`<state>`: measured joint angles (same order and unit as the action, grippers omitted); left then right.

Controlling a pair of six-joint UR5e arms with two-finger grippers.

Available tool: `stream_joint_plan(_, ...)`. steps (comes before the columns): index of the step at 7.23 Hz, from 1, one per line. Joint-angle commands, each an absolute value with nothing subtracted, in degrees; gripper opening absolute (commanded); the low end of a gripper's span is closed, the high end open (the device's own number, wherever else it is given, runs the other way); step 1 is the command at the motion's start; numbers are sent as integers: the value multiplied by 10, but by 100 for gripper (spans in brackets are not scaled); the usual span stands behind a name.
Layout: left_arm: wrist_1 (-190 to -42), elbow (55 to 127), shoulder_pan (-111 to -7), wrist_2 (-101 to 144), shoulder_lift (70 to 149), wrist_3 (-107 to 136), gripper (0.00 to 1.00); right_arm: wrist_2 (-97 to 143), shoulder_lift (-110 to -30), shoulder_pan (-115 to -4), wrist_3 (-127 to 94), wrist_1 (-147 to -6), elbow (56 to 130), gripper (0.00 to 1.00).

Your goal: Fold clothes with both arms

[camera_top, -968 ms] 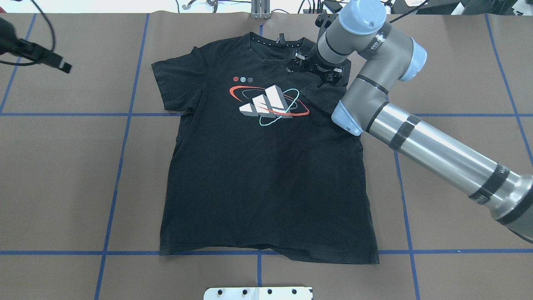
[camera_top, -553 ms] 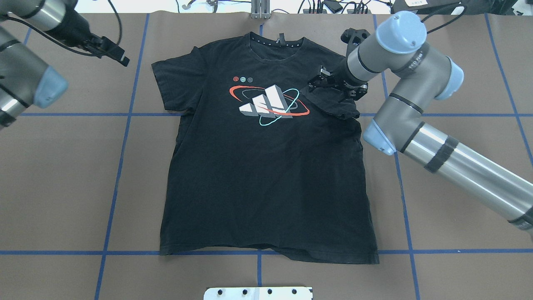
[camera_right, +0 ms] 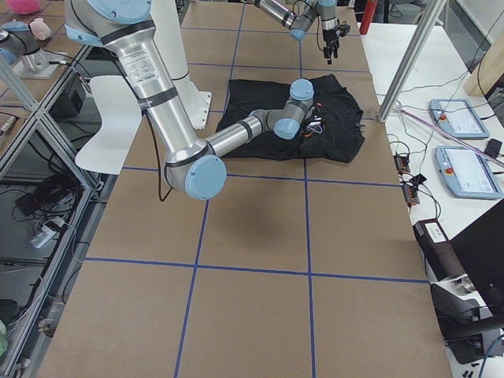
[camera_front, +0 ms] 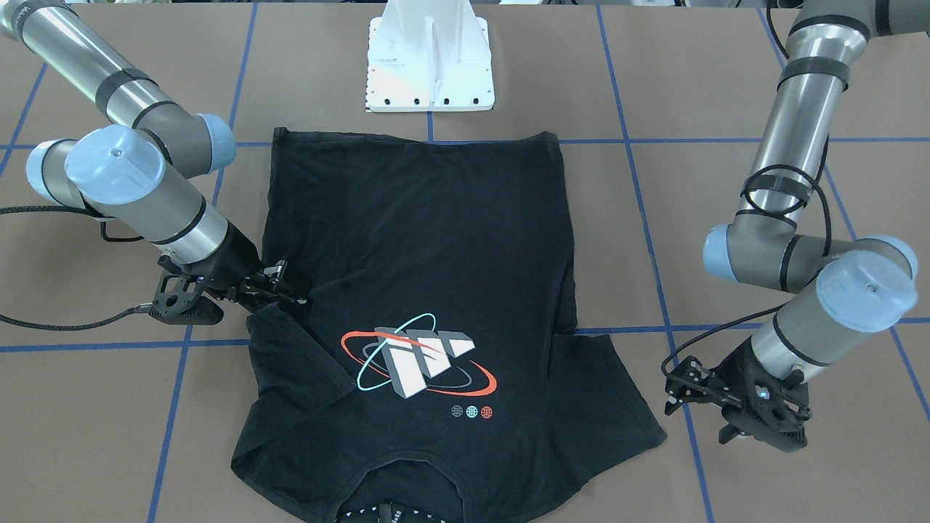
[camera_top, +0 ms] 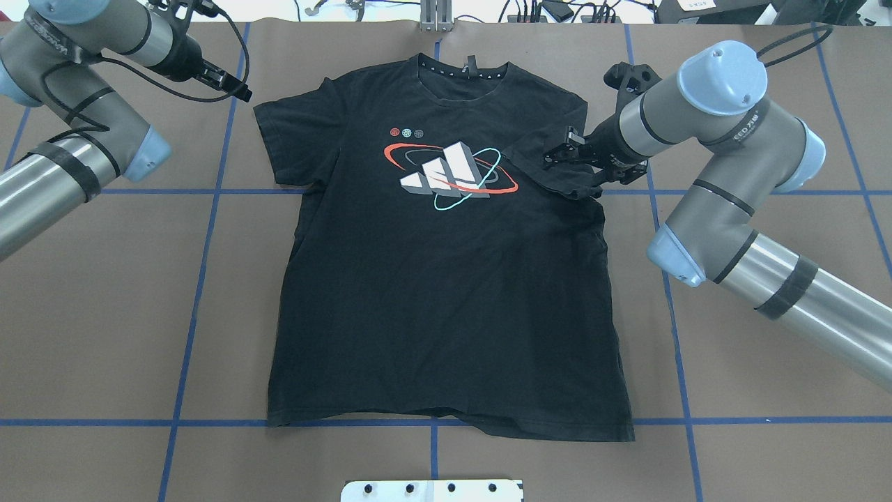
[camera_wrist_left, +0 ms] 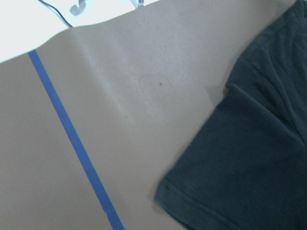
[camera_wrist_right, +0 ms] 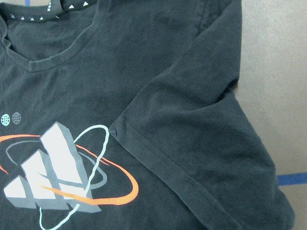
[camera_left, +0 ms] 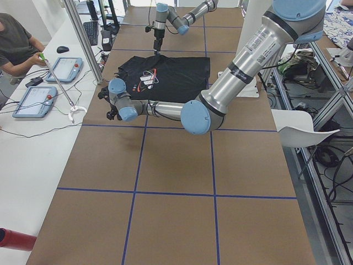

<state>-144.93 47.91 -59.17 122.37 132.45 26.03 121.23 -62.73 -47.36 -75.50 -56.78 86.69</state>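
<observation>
Neatly spread face-up, the one black t-shirt (camera_top: 446,293) lay centred on the table (camera_top: 104,314), its right sleeve (camera_top: 557,174) turned in over the chest, its left sleeve (camera_top: 286,146) flat. Soft, light and limp, it would likely sag and crease; you would best pinch hems or shoulder seams. Two grippers, both spread and empty: the right gripper (camera_top: 557,150) just over the turned sleeve, the left gripper (camera_front: 676,391) near the other.

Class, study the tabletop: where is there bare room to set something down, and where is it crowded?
Bare table lies wide beside the shirt's body on the left arm's side. The opposite side is overhung by the right arm. Crowded: both sleeves, where the right gripper and left gripper hover.
</observation>
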Motion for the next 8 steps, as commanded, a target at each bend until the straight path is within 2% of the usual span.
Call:
stream_joint_plan(1,-1497,385,-580,1209,1369,262,74,1210,-640,-469,-755,-568,875,100)
stream_joint_plan(3,-1505,379,-568,1209,1370,265,60,1209,-641,-468,-755,-568,875,100)
stream_joint_plan(8,-1508,369,-558,1209,1371,270,55,1208,-642,-468,-755,-567,875,100)
